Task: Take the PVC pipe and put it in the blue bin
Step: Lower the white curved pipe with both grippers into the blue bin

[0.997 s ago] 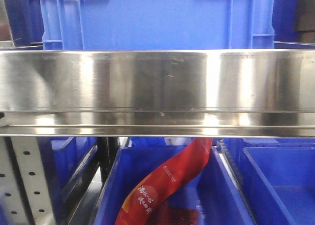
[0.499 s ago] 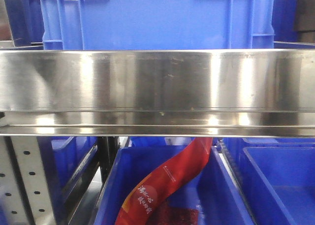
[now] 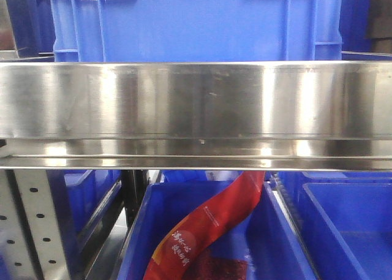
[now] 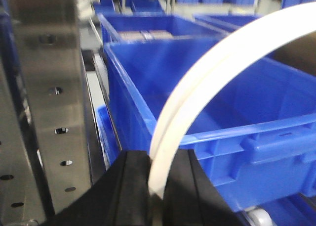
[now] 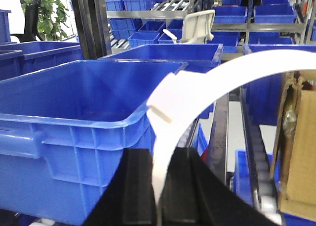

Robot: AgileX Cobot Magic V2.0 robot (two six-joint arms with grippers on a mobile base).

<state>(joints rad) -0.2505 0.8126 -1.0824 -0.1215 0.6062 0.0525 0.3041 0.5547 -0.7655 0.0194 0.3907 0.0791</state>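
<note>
L wrist cam: perforated steel upright [image 4: 49,112] on the L, then my left gripper [image 4: 157,186] at the bottom edge, black fingers [image 4: 131,186] pinched narrow on one end of the white PVC pipe [image 4: 173,132]. The pipe bows up & off to the R, crossing in front of the blue bin [image 4: 276,157]. It's held in the air, not in the bin. Front cam: steel shelf rail [image 3: 196,99] spans the whole frame w/ an upper bin [image 3: 196,22] on top. Below it a red bag [image 3: 208,225] leans in a lower bin [image 3: 138,231]. R wrist cam: potted plant [image 5: 47,13] far L, a blue crate [image 5: 74,137] near me (can't tell if it's the same bin). My right gripper [image 5: 160,186] is clamped on the pipe's other end, just under a white fitting. The arc sweeps R toward a cardboard box [image 5: 301,147].
</note>
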